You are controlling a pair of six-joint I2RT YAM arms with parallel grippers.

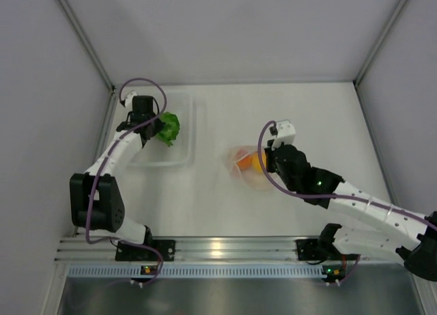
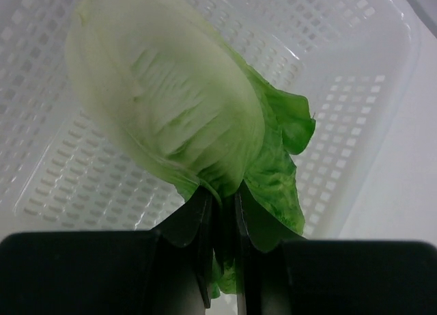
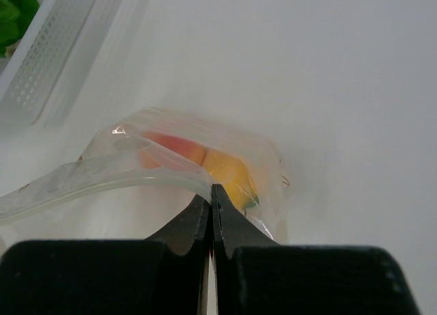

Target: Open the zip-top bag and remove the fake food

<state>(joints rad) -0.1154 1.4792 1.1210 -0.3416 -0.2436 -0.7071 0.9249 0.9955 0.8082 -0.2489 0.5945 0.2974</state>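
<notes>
- The white worktop (image 1: 287, 110) carries everything, with the two arm bases at its 6 o'clock edge.
- A clear tray (image 1: 192, 134) with a perforated floor sits toward 10 o'clock of the worktop's middle. The left wrist view shows the tray (image 2: 355, 89) as the backdrop, and it appears again at the 10 o'clock corner of the right wrist view (image 3: 54, 62).
- The left claw (image 1: 156, 129) reaches over the tray. Its fingers are pinched on the stem end of the lettuce, seen up close in its own camera (image 2: 223, 199).
- The right claw (image 1: 263, 163) meets the bag from the bag's 3 o'clock side. Its fingers are pressed together on a fold of the bag's film (image 3: 212, 192).
- The bag (image 1: 246, 166) lies on the worktop just right of centre, at 3 o'clock from the tray and well apart from it. From the right wrist it is a crumpled clear pouch (image 3: 136, 165) whose rim strip trails off toward 8 o'clock.
- The lettuce (image 1: 168, 128) is held over the tray with its pale ribbed leaf (image 2: 177, 117) spreading toward 12 o'clock from the fingers. I cannot tell whether it touches the tray floor.
- Orange-yellow fruit (image 1: 249, 162) sits inside the bag, one reddish-orange piece touching a yellower one (image 3: 218, 168).
</notes>
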